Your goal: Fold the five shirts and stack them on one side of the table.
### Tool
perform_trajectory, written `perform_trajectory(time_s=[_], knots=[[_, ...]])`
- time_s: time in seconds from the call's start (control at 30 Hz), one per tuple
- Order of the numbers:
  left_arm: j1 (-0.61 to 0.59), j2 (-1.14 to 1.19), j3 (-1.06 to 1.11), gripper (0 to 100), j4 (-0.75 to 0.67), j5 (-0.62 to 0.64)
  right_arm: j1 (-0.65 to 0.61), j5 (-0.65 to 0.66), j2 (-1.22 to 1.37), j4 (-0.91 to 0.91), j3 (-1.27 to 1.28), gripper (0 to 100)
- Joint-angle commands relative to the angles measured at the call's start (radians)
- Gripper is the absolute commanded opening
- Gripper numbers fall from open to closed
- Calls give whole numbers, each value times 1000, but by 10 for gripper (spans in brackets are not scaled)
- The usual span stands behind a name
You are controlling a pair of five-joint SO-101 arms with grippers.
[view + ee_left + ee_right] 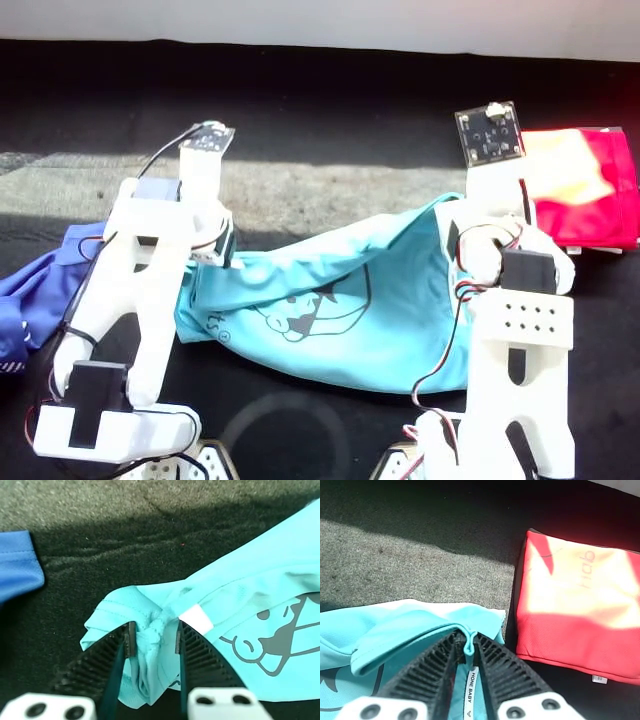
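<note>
Left gripper [155, 639] and right gripper [468, 643] each tight on teal shirt [390, 330], printed label [470, 686] by the right.

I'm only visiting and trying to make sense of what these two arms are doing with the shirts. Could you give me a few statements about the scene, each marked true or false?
1. The left gripper and the right gripper each pinch the turquoise shirt. True.
2. The red shirt lies spread out under the turquoise shirt. False: it lies folded, beside it.
3. A blue shirt lies on the left gripper's side. True.
4. The turquoise shirt is plain. False: it bears a dark drawing.
</note>
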Motion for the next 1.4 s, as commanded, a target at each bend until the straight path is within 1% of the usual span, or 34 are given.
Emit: perform_trajectory(time_s=[0.0, 0.2, 0.33, 0.43, 0.53, 0.77, 1.0, 1.27, 1.37], knots=[[8, -4, -41, 146, -35, 0, -7, -8, -2, -16, -1, 5], [10, -5, -39, 139, -43, 0, -7, -8, -2, -16, -1, 5], [12, -15, -45, 2, -43, 2, -7, -9, -2, -16, -1, 5], [12, -4, -35, 48, -41, -3, -7, -8, -2, -16, -4, 5], [12, -5, -7, 72, -25, -5, -7, -6, -2, -16, -5, 5], [12, -13, -39, 116, 107, -6, -7, -6, -2, -16, -7, 5], [12, -15, -51, 112, 180, -6, -7, -5, -2, -16, -7, 5], [31, -15, -88, 108, 178, -6, -7, -9, -2, -16, -2, 5], [64, -5, -148, 40, 178, -5, -7, -9, -2, -16, -1, 5]])
